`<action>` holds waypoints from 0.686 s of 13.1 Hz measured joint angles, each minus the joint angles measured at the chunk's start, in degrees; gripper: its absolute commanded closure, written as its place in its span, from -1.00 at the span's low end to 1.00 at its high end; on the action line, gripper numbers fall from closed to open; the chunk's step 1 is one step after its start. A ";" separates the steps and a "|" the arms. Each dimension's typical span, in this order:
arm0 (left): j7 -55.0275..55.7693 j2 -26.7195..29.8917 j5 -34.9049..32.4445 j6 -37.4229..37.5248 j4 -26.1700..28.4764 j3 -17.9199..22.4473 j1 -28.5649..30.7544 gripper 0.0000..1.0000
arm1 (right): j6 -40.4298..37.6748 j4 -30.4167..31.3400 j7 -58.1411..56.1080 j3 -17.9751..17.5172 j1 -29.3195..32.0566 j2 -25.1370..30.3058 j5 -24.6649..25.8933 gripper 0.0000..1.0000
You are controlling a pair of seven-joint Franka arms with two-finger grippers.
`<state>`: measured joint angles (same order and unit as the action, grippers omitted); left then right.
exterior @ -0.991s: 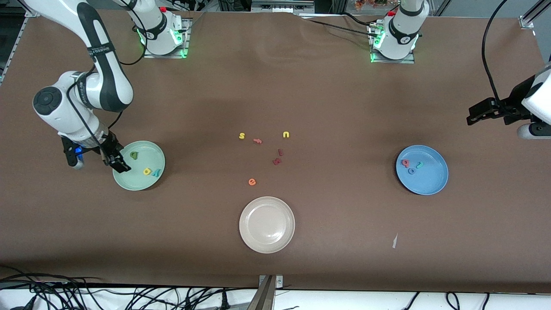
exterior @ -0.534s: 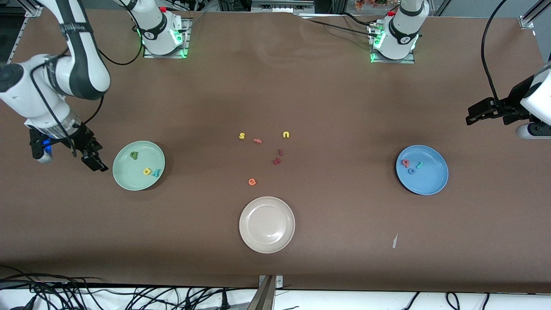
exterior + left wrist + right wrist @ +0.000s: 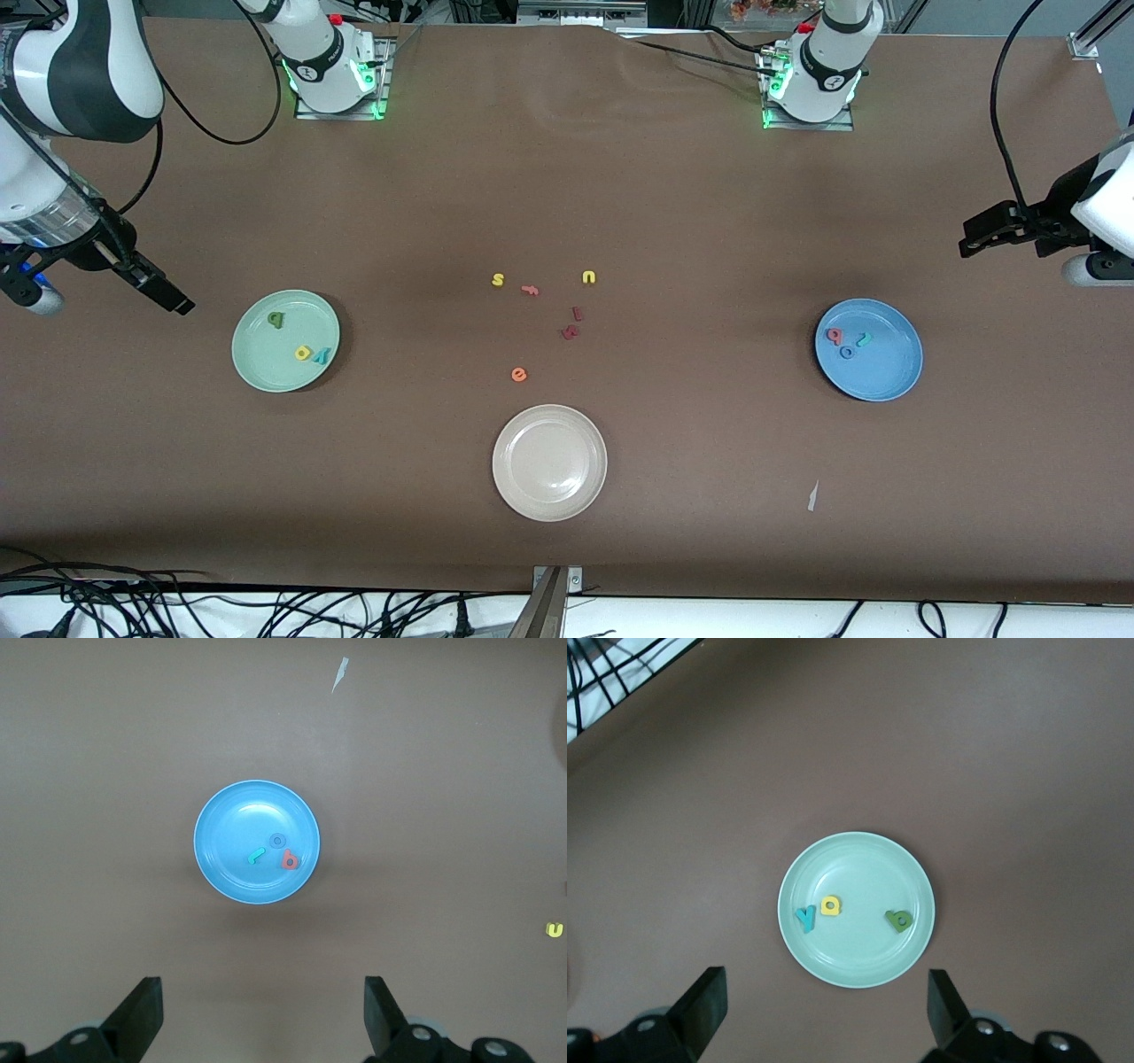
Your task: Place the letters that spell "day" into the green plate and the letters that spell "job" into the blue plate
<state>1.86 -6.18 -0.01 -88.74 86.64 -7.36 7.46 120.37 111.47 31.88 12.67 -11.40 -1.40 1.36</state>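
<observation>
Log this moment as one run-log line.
green plate: day letters in | blue plate: job letters in | right gripper: open, empty | left gripper: open, empty

Brown table (image 3: 673, 204) covering, faintly creased toward the arms' bases. Loose foam letters scattered mid-table: yellow "s" (image 3: 498, 280), salmon-orange "f" (image 3: 530, 290) just beside it, yellow "u" (image 3: 589, 277) a little apart toward the left arm's end. Two dark red letters (image 3: 572, 323) sit close together, nearer the front camera than the "u". Orange "e" (image 3: 519, 375) lies nearer still, alone. Beige plate (image 3: 549, 505) nearest the camera, nothing in it. Small pale scrap (image 3: 812, 496) on the table toward the left arm's end. Tangle of black cables (image 3: 221, 607) along the camera-side edge, off the table.
</observation>
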 measured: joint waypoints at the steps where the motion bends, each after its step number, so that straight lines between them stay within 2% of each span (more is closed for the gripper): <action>1: 0.00 0.00 0.00 0.00 0.00 0.00 0.00 -1.00 | -1.47 -0.47 -4.29 -0.55 0.00 -0.03 2.68 -1.00; 3: 0.00 0.00 0.00 0.00 0.00 0.01 0.00 -1.00 | -4.37 -1.61 -12.14 -0.95 0.03 -0.22 3.88 -1.00; 4: 0.00 0.00 0.00 0.00 0.00 0.01 0.00 -1.00 | -4.49 -2.12 -12.74 -0.95 0.17 -0.36 2.00 -1.00; 6: 0.00 0.00 0.00 0.00 0.00 0.01 0.00 -1.00 | -3.90 -2.71 -12.64 -0.88 1.45 -0.64 -5.26 -1.00; 9: 0.00 0.00 0.00 0.00 0.00 0.01 0.00 -1.00 | -3.54 -2.96 -12.86 -0.85 2.73 -1.83 -7.26 -0.99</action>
<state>1.86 -6.19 -0.01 -88.74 86.65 -7.35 7.46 116.83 108.51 19.02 11.82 -8.67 -3.24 -5.90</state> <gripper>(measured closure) 0.000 0.000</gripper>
